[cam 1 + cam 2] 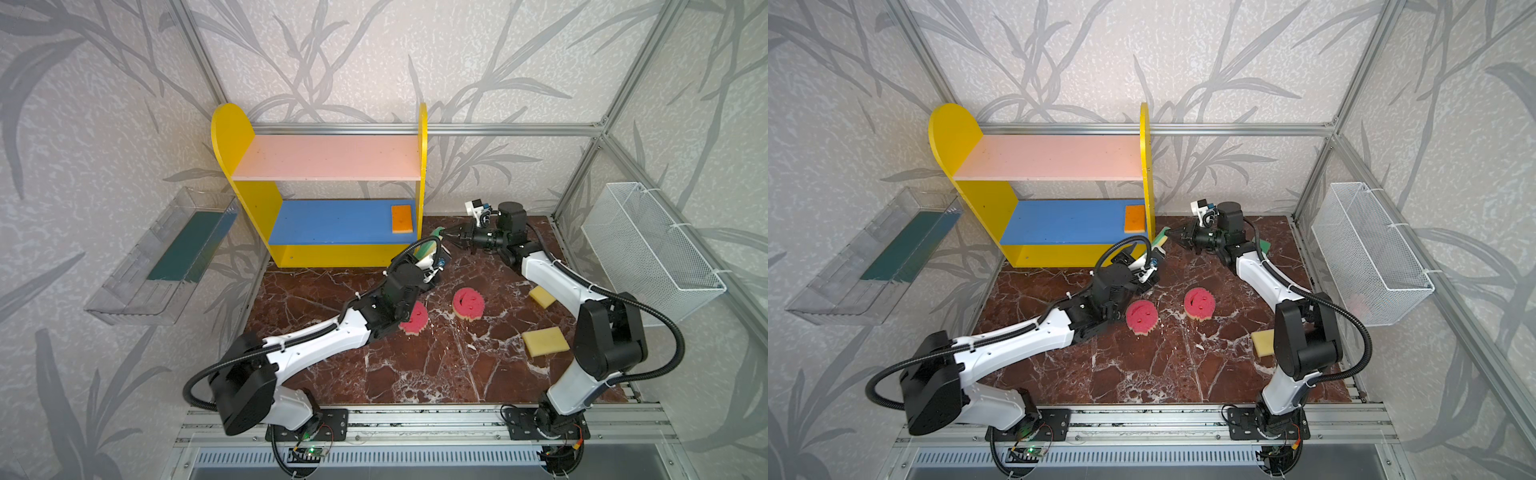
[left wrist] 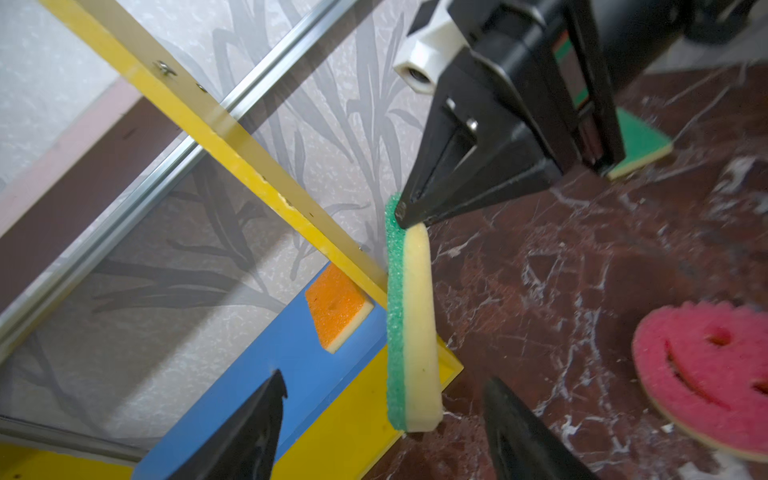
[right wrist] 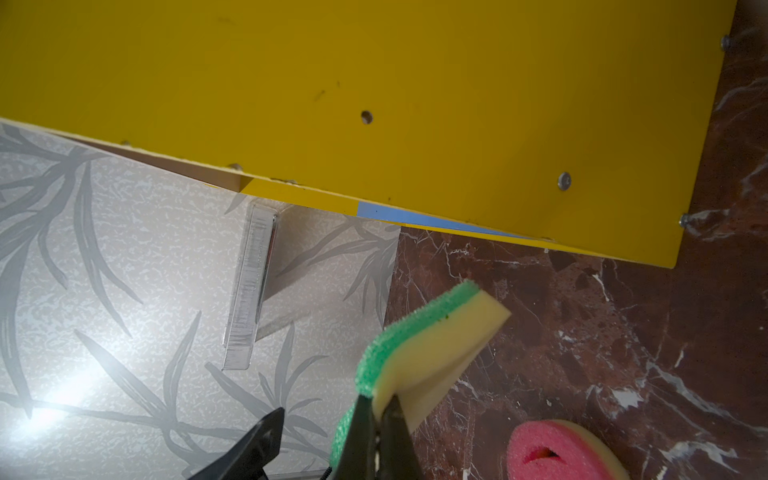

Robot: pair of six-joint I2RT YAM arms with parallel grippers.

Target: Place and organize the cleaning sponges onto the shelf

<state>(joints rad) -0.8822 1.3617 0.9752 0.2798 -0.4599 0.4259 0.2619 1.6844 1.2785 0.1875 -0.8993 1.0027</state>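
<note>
Between right fingers [image 3: 358, 440], green sponge [image 3: 419, 357] pinched.

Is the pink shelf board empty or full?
Empty: nothing lies on the pink board; the one orange sponge sits on the blue board.

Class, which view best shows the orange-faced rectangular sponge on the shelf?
A top view: the orange-faced rectangular sponge lies fully visible. Left wrist: closer, but partly behind the yellow side panel. Right wrist: not visible.
</note>
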